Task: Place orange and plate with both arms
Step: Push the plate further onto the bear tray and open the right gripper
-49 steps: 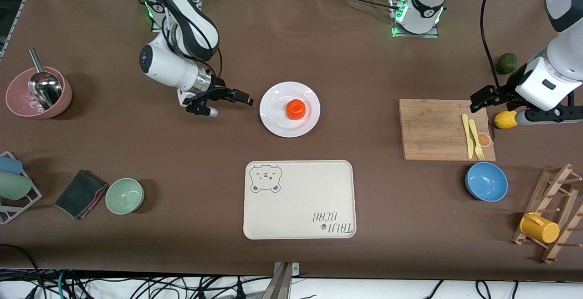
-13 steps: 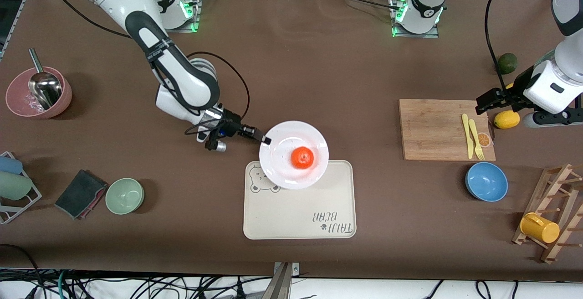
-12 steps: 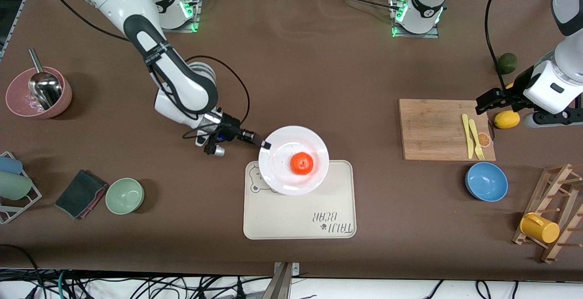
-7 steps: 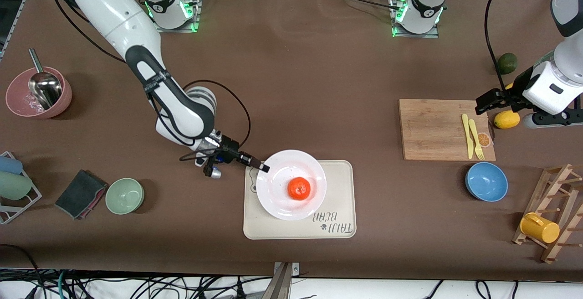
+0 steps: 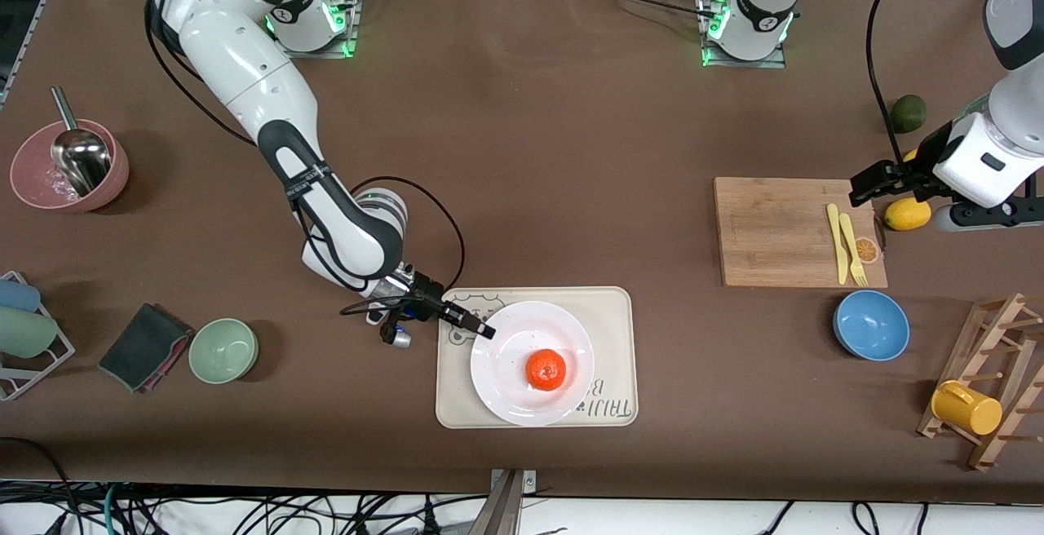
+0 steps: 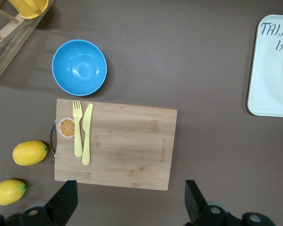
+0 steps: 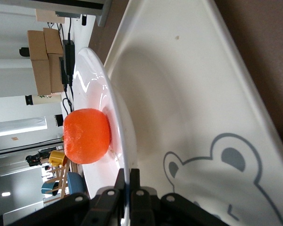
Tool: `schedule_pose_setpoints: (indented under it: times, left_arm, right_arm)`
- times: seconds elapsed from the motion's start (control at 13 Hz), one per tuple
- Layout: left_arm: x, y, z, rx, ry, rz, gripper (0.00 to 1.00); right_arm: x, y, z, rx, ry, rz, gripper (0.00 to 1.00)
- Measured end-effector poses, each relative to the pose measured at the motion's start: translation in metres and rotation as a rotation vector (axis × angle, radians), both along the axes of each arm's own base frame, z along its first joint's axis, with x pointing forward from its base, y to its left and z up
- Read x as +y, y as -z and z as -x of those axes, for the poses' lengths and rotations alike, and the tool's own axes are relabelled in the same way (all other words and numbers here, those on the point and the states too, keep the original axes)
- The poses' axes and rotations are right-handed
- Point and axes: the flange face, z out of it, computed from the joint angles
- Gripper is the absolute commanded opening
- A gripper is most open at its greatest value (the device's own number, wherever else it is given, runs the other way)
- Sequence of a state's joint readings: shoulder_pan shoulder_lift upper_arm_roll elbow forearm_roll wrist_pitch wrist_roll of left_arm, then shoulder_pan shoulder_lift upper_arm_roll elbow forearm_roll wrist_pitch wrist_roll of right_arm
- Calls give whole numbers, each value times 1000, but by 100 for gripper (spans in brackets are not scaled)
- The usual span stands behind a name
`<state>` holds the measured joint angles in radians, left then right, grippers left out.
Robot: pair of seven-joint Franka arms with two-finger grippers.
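Front view, far left of the frame: a pink bowl [image 5: 69,166] holding a metal scoop [image 5: 80,152], and lower down a dark folded cloth [image 5: 145,347] beside a small green bowl [image 5: 223,350]. The right arm [image 5: 269,127] runs from its base at upper left down toward lower centre, where the right pincer [image 5: 481,329] is pinched tight on the rim of the plate [image 5: 507,355]. The plate is over the cream bear-print tray [image 5: 612,315] at lower centre of the frame, covering part of its lettering, with the orange [image 5: 546,369] sitting on the plate's middle. In the right wrist view the thin plate rim [image 7: 118,155] is clamped between the closed fingers [image 7: 117,181], the orange [image 7: 87,136] rests on the plate, and the tray's bear drawing [image 7: 226,165] shows underneath. Right of centre lies a bamboo cutting board [image 5: 783,229] with a yellow knife and fork [image 5: 845,243], and below it a blue bowl [image 5: 871,324]. At the right edge the left pincer [image 5: 866,184] waits with its jaws wide apart and holding nothing, above the board's end next to a lemon [image 5: 906,214].
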<state>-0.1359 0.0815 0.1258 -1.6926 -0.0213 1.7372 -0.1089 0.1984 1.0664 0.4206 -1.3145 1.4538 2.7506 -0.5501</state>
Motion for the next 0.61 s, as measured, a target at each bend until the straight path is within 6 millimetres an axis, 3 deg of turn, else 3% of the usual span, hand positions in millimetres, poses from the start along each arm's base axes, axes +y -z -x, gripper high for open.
schedule_pose_setpoints:
  times: [0.08, 0.15, 0.23, 0.31, 0.61]
  left_arm:
    - [0, 2, -1, 3, 0, 0, 100]
    - [0, 4, -1, 7, 0, -1, 100]
    - [-1, 5, -2, 9, 1, -1, 100]
    - [-1, 6, -2, 10, 1, -1, 100]
    - [-1, 6, -2, 11, 1, -1, 100]
  right_arm:
    - [0, 4, 0, -3, -3, 13, 40]
    - [1, 6, 0, -8, -8, 21, 51]
    - [1, 5, -1, -19, -18, 33, 94]
    - [0, 4, -3, -36, -34, 50, 100]
    - [-3, -8, -14, -117, -97, 118, 100]
